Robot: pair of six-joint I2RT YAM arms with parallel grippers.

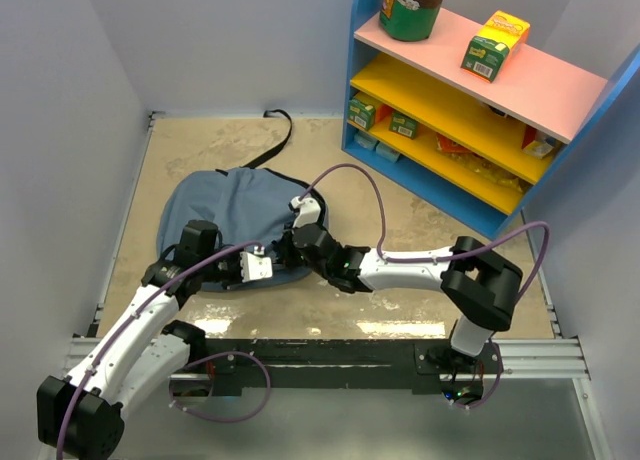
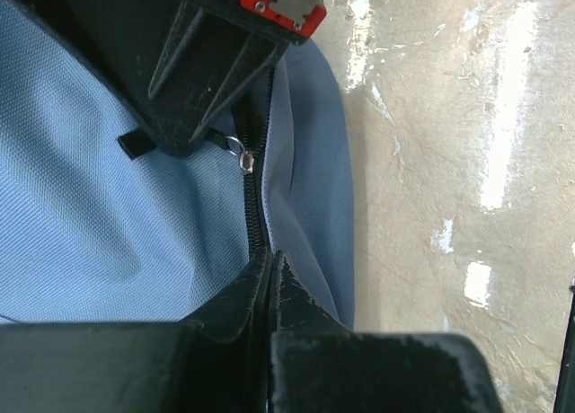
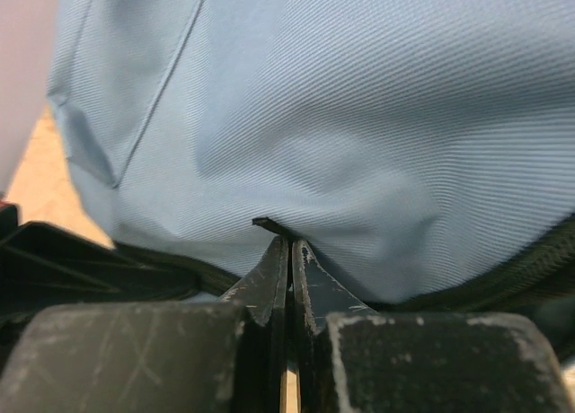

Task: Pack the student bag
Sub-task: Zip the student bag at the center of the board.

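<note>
One student bag (image 1: 225,215) at ten o'clock. Two grippers: the left gripper (image 2: 272,271) and the right gripper (image 3: 289,249). One shelf unit (image 1: 560,90) at two o'clock, with one dark jar (image 1: 412,5) and one yellow carton (image 1: 495,45) on top.

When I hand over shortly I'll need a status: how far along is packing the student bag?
Done: nothing visibly packed. The student bag lies on the table, its inside hidden.
In hand: the left gripper is shut on the bag's edge at the zipper, and the right gripper is shut on a small black tab of the bag.
Left: apparently loading and closing. Whether the zipper is open cannot be told.
</note>
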